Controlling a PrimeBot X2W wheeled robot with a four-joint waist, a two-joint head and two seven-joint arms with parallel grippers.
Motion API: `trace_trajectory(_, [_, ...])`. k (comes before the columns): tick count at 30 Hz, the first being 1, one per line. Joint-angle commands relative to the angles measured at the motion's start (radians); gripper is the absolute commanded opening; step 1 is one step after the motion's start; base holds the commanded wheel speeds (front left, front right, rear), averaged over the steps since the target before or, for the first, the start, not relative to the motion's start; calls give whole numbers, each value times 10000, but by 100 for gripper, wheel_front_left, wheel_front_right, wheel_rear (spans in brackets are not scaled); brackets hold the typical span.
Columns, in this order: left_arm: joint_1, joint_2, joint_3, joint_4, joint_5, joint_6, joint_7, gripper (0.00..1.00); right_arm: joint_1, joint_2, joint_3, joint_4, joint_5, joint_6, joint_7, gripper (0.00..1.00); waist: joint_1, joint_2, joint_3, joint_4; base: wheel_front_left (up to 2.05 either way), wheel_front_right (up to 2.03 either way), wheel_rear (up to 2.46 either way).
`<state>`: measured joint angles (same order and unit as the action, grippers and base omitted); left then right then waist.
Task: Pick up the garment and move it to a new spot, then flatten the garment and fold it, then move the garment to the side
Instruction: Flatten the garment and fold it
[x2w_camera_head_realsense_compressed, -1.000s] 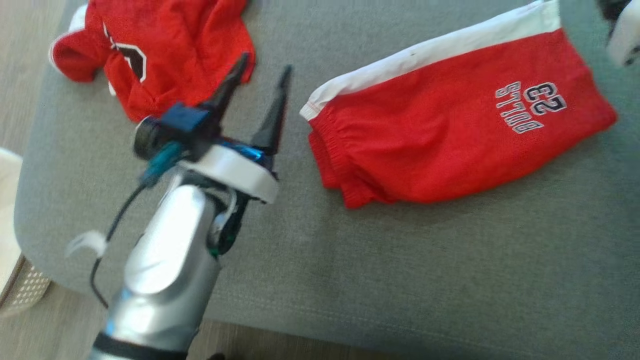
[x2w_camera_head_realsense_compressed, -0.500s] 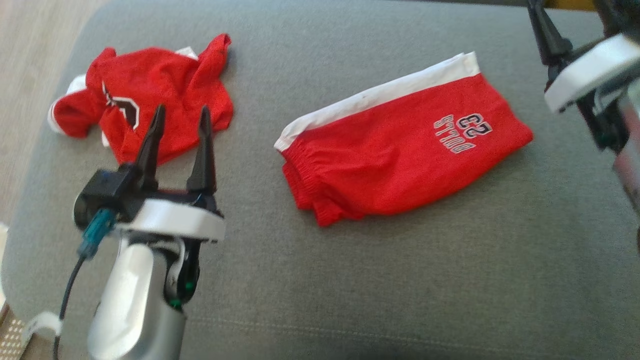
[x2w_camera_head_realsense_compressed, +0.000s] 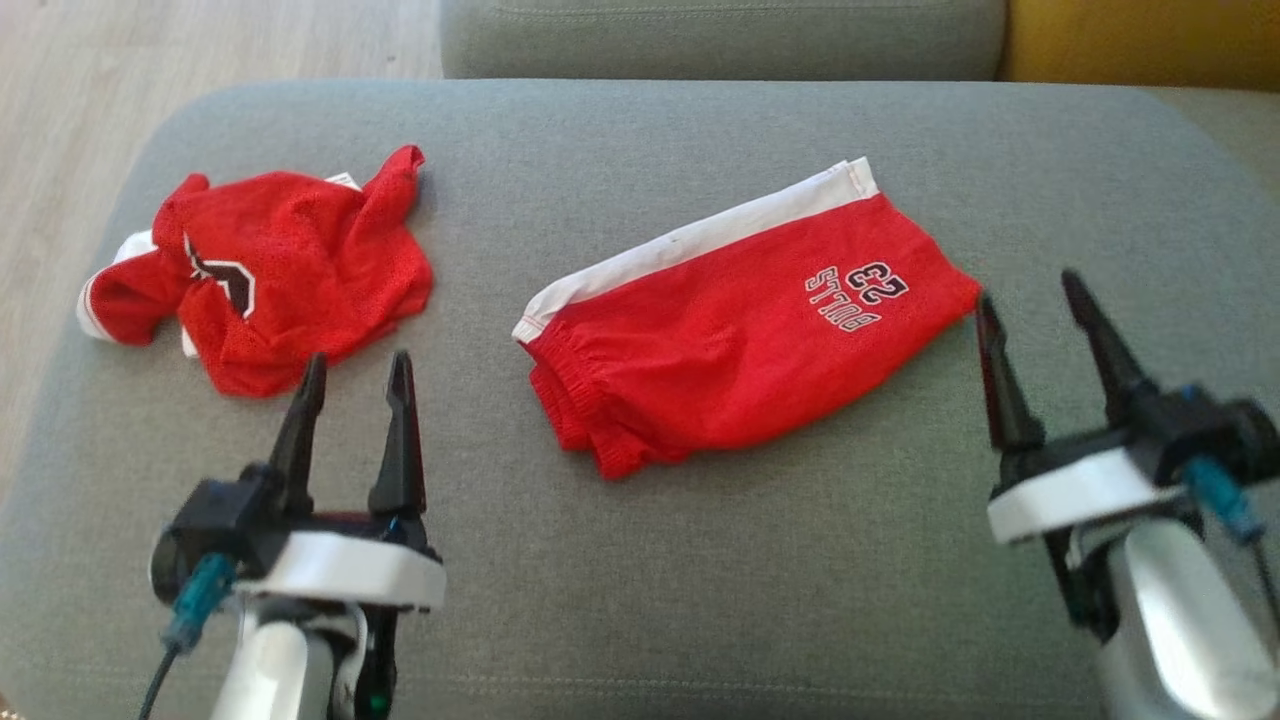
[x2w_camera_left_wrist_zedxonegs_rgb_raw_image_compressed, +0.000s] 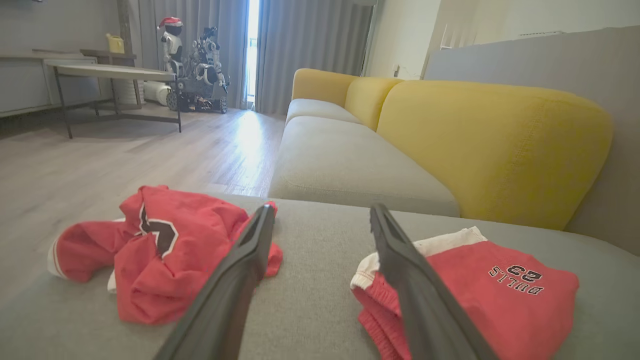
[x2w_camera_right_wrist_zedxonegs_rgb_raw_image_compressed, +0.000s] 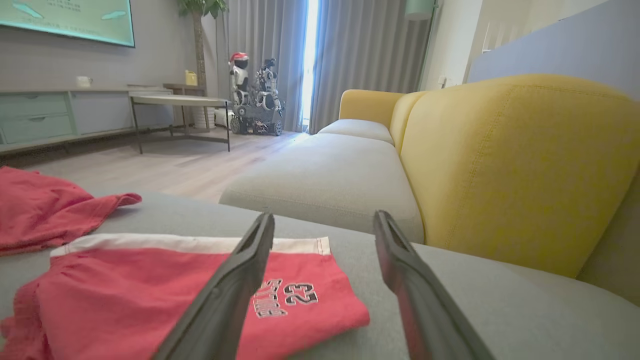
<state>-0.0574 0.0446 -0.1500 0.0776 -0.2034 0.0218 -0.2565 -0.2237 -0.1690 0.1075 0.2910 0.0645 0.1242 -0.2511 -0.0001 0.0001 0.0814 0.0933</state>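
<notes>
- We see a wide grey fabric seat cushion spanning most of the head view, and both garments lie on it.
- Pale wooden floor shows at 11 o'clock in the head view, beyond the cushion's rounded corner.
- A yellow upholstered sofa back rises at 2 o'clock in the left wrist view, behind a second grey seat.
- The folded red shorts with a white side stripe lie flat just past the centre of the head view, toward 1 o'clock. The elastic waistband points to 7 o'clock, and the corner with the black-and-white number print points to 3 o'clock.
- The crumpled red mesh jersey with white trim sits bunched at 10 o'clock, well apart from the shorts, with bare cushion between them.
- The right gripper stands at 4 o'clock. We see its two dark fingers spread apart with nothing between them, and the nearer tip is just beside the printed corner of the shorts. It does not touch.
- The left gripper stands at 7 o'clock, fingers likewise parted and empty. Its tips are just below the jersey's lower edge, above bare cushion.
</notes>
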Motion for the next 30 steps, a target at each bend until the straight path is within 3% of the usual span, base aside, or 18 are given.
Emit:
trace_trajectory(1, [-210,59,274,-382,-148,64,-53,100,-154,38,62,-413,-207,65,-106,100,1,-1,24,-22,0,0,0])
trace_trajectory(7, [77,58,50,-352,-211,58,-53,100,587,695,-393,-788,-863,65,-106,100,1,-1,84,-56,0,0,0])
trace_trajectory(22, [-113,57,-180,-419,-282,142,-53,100,708,924,-613,-558,-916,65,-99,100,1,-1,314,130,0,0,0])
trace_trajectory(30, [-460,57,-477,-370,-420,157,-53,100,-172,1115,-882,303,1651,65,1204,100,1,-1,1007,599,0,0,0])
